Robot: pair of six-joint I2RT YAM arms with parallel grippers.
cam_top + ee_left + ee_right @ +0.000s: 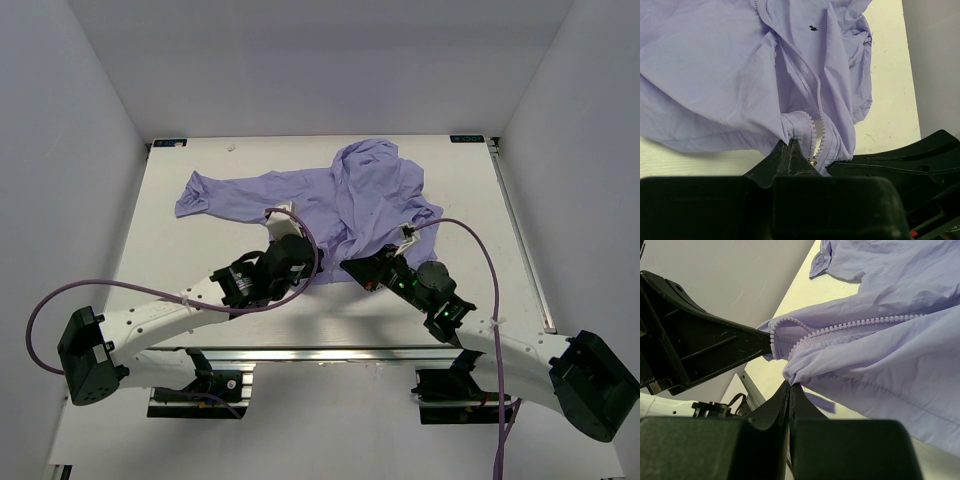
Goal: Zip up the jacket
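The lavender jacket lies wrinkled across the back middle of the table, one sleeve stretched out to the left. Both grippers meet at its near hem. My left gripper is shut on the hem beside the zipper's lower end. The zipper teeth run up the jacket from there, and a small metal slider shows at the bottom. My right gripper is shut on a bunched fold of the jacket's hem, just below the other row of zipper teeth. The jacket hangs lifted off the table here.
The white table ends in an aluminium rail at the near edge. Purple cables loop over both arms. White walls close in on the left, right and back. In the right wrist view the left gripper's black finger sits close by.
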